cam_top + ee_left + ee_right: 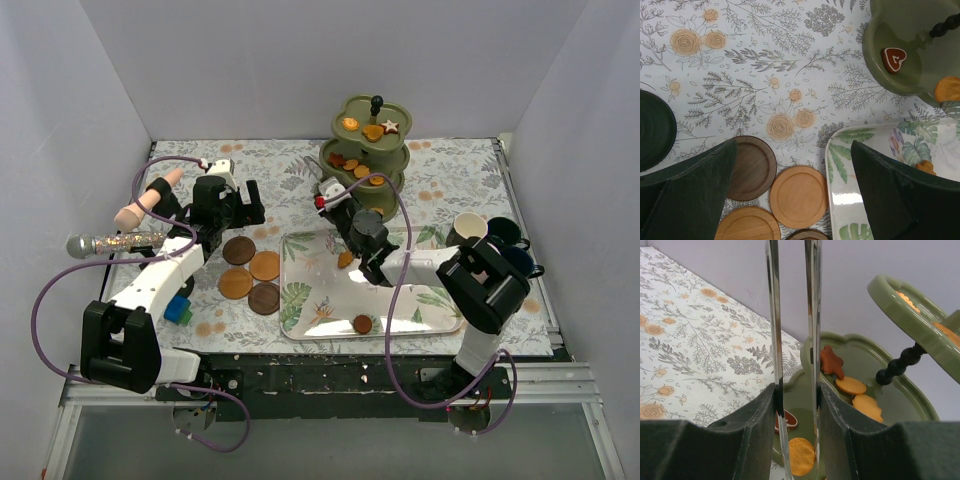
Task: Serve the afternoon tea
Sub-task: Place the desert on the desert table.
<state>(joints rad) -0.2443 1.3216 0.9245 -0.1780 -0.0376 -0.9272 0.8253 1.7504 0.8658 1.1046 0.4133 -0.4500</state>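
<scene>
Biscuits (372, 131): we count several on the tiered stand (400, 160), twelve o'clock of the tray (310, 290). Right gripper (796, 405) pinches tongs (774, 315) part-closed, presumably for transfer; left gripper (792, 175) gapes empty above coasters (799, 196).

tongs (774, 315): tips cut off at the top edge, right wrist view
stand (396, 155): lowest tier partly hidden behind right arm (485, 285), top view
dark mugs (508, 234): far right, mostly clear of that arm, colours unclear
coaster (807, 235): nearest one cut off at the bottom edge, left wrist view
</scene>
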